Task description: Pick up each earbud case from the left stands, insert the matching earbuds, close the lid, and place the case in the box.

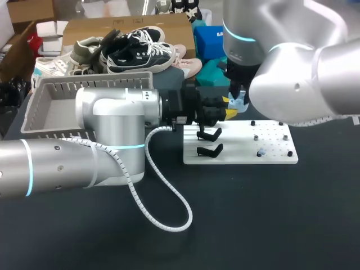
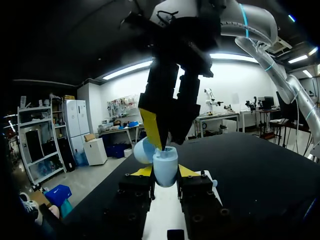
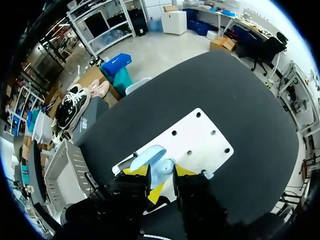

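Light falls from above, even and fairly bright in the head view. The black table (image 1: 253, 225) soaks it up and looks dark, the white board (image 1: 275, 156) shines with little detail, and the stands (image 1: 211, 135) throw only short, soft shadows on it. Broad pale highlights lie on the shells of the left arm (image 1: 112, 140) and the right arm (image 1: 304, 73). In the left wrist view the right gripper (image 2: 166, 142) is backlit, nearly a silhouette, while the pale blue case (image 2: 165, 167) under it is evenly lit. In the right wrist view the table has a dull grey sheen.
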Tool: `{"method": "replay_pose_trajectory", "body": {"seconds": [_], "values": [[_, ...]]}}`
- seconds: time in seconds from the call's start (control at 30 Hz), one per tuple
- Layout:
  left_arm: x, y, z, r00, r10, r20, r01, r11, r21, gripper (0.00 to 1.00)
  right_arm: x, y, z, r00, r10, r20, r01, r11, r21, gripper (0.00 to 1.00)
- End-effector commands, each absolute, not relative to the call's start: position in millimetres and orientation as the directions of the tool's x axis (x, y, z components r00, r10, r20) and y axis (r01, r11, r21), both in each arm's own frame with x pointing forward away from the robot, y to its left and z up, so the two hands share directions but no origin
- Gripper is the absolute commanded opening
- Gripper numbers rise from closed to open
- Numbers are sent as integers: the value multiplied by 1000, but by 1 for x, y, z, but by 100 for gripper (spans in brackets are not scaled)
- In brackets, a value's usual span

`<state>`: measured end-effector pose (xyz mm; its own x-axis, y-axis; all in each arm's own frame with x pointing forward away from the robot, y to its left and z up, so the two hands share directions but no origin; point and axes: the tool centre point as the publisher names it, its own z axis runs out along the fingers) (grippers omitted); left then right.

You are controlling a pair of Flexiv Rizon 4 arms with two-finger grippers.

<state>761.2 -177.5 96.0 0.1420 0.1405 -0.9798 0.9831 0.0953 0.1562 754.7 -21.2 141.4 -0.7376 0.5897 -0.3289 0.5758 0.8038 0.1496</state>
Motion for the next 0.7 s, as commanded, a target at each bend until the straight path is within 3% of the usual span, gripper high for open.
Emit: {"method": "replay_pose_trajectory", "body": {"seconds": [0.03,0.37,0.7], "values": [[762,-178,95,144,138,-980,983,95,158,0,747,-25,142,-730,593,-340,574,802,167,37],[762,-178,95,144,138,-980,983,95,158,0,717,-33,142,-746,578,-331,539,815,211,33],[762,-178,95,144,138,-980,983,95,158,0,682,-49,123,-767,452,-456,398,892,215,33]]}}
